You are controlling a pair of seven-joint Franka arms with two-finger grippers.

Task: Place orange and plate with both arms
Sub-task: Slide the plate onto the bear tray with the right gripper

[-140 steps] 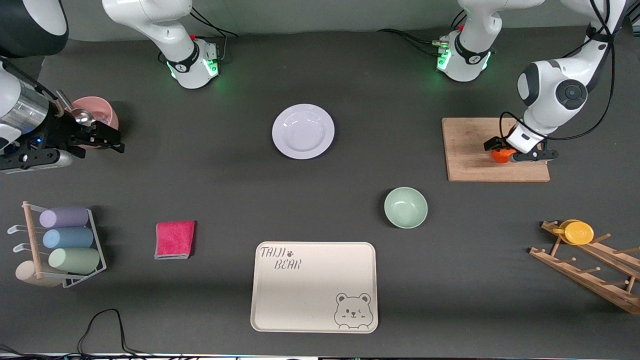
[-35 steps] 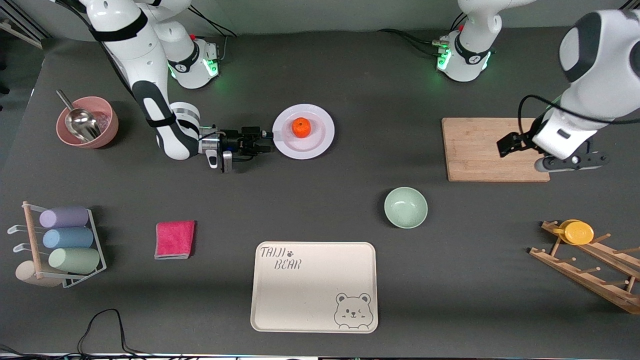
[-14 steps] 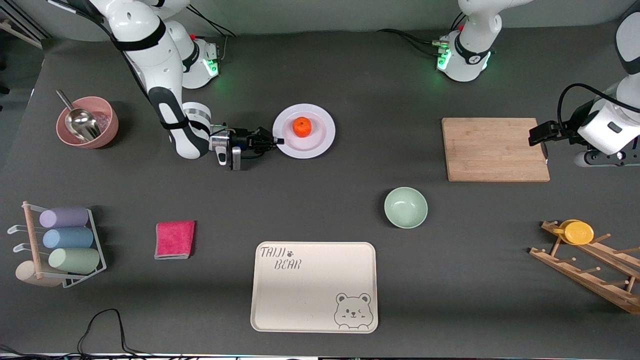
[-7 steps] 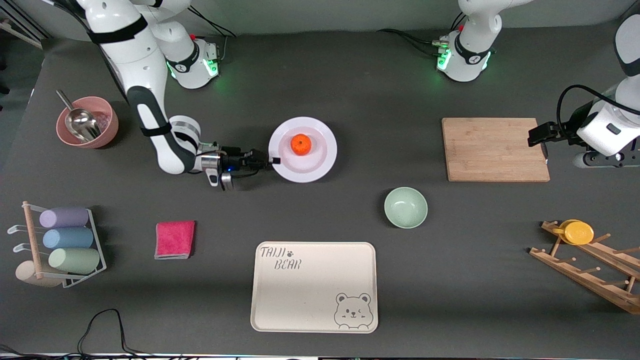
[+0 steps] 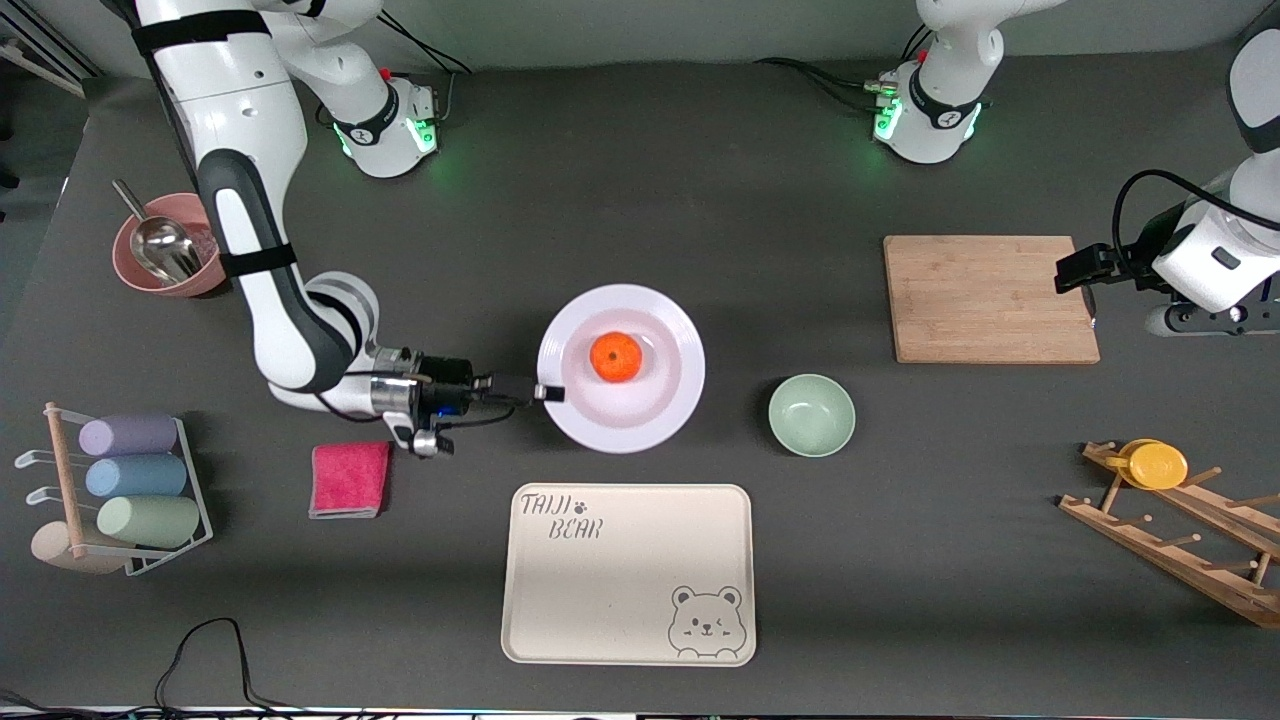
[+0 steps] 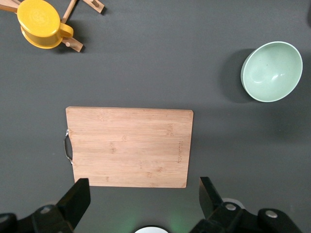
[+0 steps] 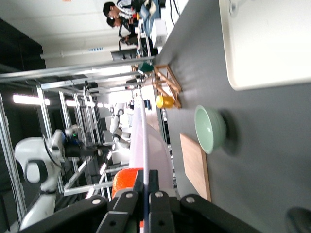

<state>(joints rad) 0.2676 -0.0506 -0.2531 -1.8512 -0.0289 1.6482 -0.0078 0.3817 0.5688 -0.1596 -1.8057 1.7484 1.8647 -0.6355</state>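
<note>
The white plate (image 5: 655,405) is held level over bare table beside the mint-green bowl. The orange (image 5: 615,357) sits in its middle. My right gripper (image 5: 548,392) is shut on the plate's rim, on the side toward the right arm's end of the table. In the right wrist view the plate (image 7: 146,141) shows edge-on between the shut fingers (image 7: 154,182), with the orange (image 7: 127,180) beside them. My left gripper (image 5: 1115,297) is open and empty, and waits above the end of the cutting board; its spread fingers (image 6: 74,201) show in the left wrist view.
The cream bear tray (image 5: 628,573) lies nearer to the camera than the plate. The mint-green bowl (image 5: 811,415) stands beside the plate. The wooden cutting board (image 5: 990,298) is bare. A pink cloth (image 5: 349,478), a cup rack (image 5: 120,490), a pink scoop bowl (image 5: 170,243) and a yellow cup (image 5: 1155,464) on a peg rack lie around.
My right gripper closed on the plate's rim, lifted it with the orange on it and carried it toward the bear tray. The left arm has stayed still over the last second.
</note>
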